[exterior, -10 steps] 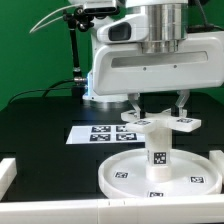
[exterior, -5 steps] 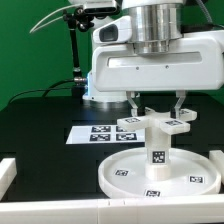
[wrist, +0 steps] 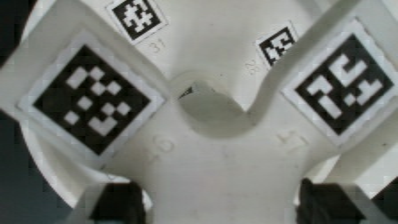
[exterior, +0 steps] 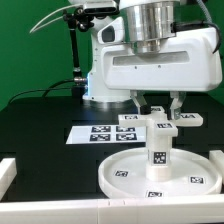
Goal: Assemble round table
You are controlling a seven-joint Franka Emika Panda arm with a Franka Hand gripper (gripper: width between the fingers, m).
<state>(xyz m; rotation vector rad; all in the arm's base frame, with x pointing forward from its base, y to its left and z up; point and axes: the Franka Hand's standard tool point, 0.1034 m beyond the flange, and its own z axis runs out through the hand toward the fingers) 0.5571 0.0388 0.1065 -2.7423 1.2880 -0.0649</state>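
The large rimmed round disc (exterior: 115, 176) lies flat on the black table. The short thick cylinder leg (exterior: 158, 150) stands upright at its centre. The cross-shaped foot piece (exterior: 150, 121) sits level on top of the leg. My gripper (exterior: 158, 108) comes straight down over it, with one finger on each side of the piece's middle, shut on it. In the wrist view the foot piece (wrist: 214, 130) fills the picture with its tagged arms. The dark fingertips (wrist: 118, 202) press against one arm from both sides, and my gripper (wrist: 228, 205) is closed around it.
The marker board (exterior: 92, 133) lies on the table behind the disc, at the exterior view's left. White border rails run along the front (exterior: 60, 212), the left (exterior: 8, 172) and the right (exterior: 215, 160). The arm's base stands behind.
My gripper has turned about the leg's axis, and the foot piece has turned with it. Disc and leg have stayed in place.
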